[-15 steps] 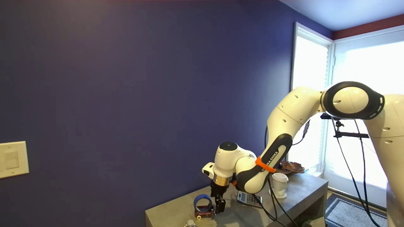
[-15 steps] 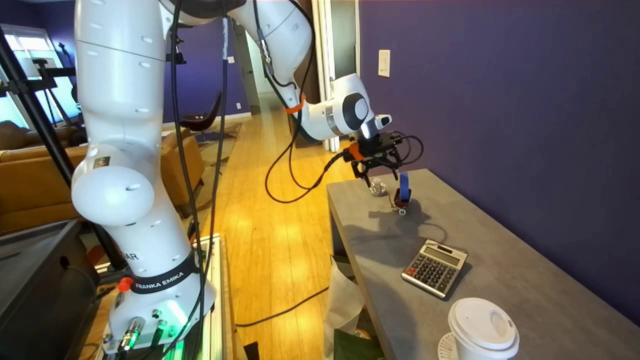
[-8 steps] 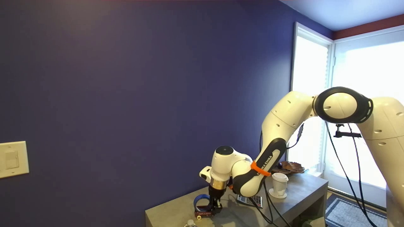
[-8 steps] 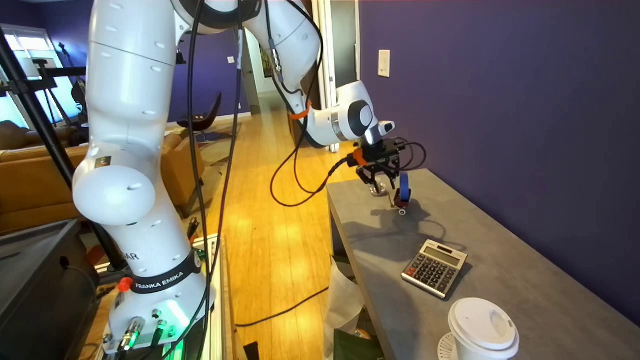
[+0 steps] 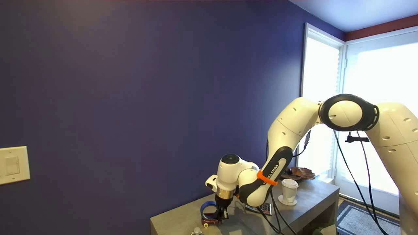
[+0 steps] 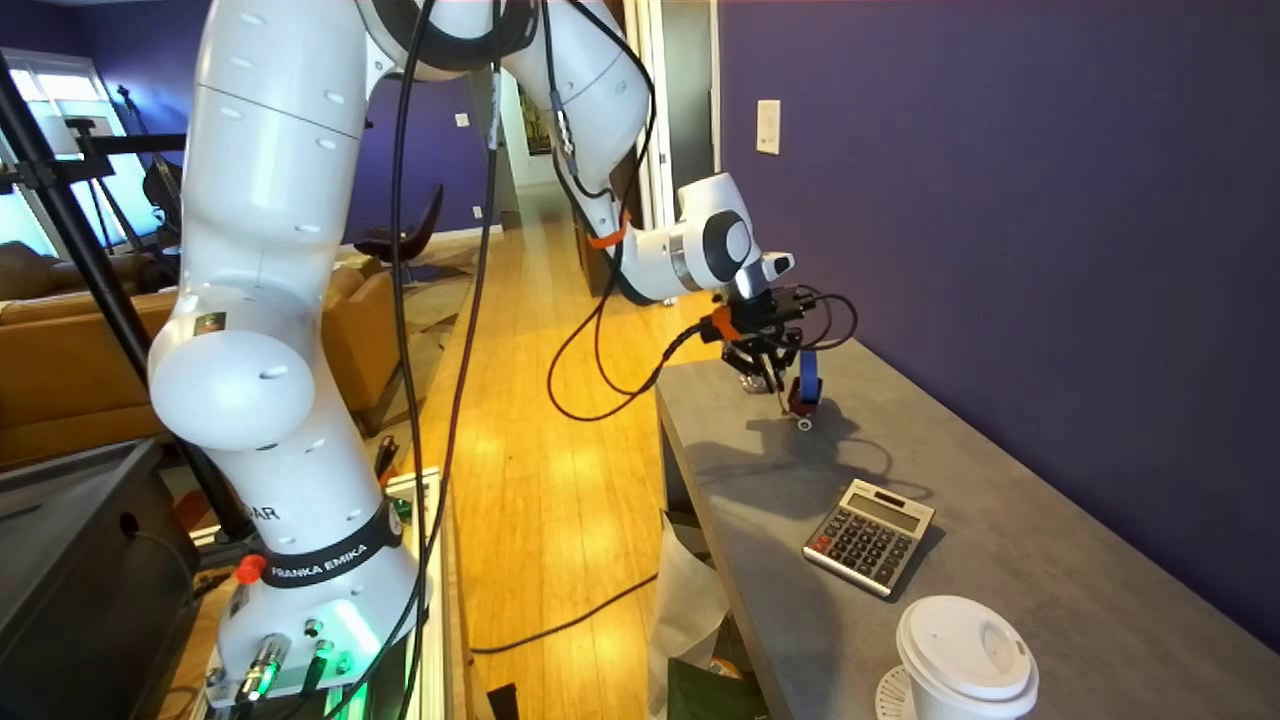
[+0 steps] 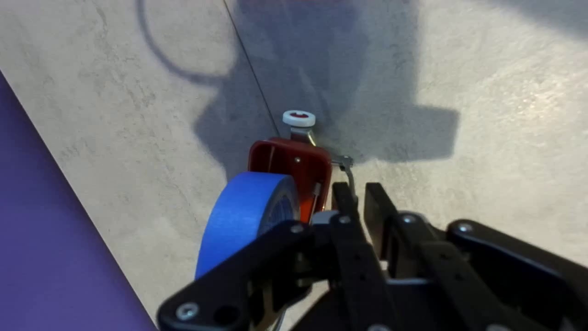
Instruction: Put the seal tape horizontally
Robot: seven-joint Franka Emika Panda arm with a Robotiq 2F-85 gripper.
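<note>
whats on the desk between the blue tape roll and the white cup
A calculator lies between the blue tape roll and the white cup, touching neither; this shows in an exterior view.

"Where's your gripper (image 6: 773, 383)?"
"Pointing down at the far end of the desk (image 6: 1010, 540), my jaws near one another, just beside the upright blue tape (image 6: 808, 374) in a dark red dispenser (image 6: 802, 402)."
"And nearer?"
"A calculator (image 6: 870, 537), then a white lidded cup (image 6: 968, 665)."

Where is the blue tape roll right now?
In the wrist view, the blue tape roll stands on edge in the red dispenser, left of the fingers. In an exterior view, it is beyond the calculator, toward the far end of the desk.
</note>
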